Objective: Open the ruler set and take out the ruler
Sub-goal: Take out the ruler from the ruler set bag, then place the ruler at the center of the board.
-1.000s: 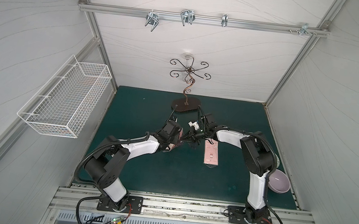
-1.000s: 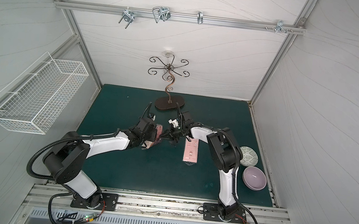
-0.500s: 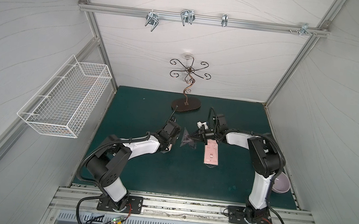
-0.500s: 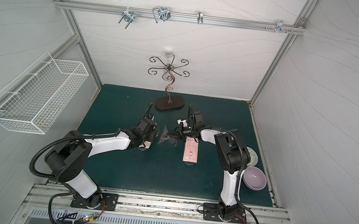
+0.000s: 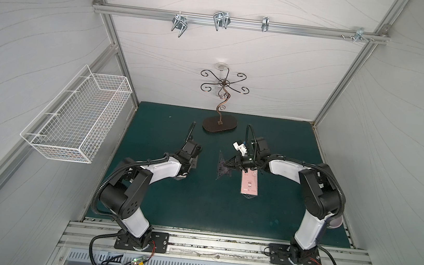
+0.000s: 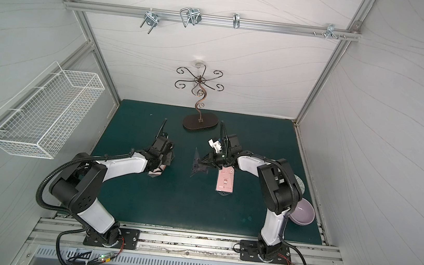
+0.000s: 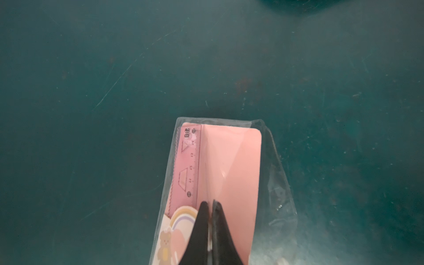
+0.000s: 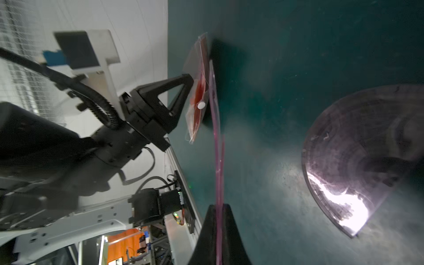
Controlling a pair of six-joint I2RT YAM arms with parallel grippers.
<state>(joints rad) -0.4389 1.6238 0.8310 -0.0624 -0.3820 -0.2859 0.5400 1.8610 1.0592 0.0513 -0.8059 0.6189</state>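
Between the clenched tips of the left hand [image 7: 210,204] sits the clear pouch [image 7: 273,174] of the ruler set, pinched through its pink backing card [image 7: 234,165]. The pink ruler [image 7: 187,165] lies inside, just beside those tips and running past them to the sealed end, so it is not yet out. Opposite, the right hand [image 8: 218,207] is clamped on thin translucent set squares [image 8: 216,137], held by one edge. A protractor [image 8: 358,160] lies flat on the tabletop [image 7: 91,68] near it.

The main risk, as I judge it, is that the right hand is occupied. Reaching for the ruler means shedding the squares first, and slick sheets gripped at an edge may swivel or slip. The limp pouch could also twist, or the left pinch could trap the ruler against the card.
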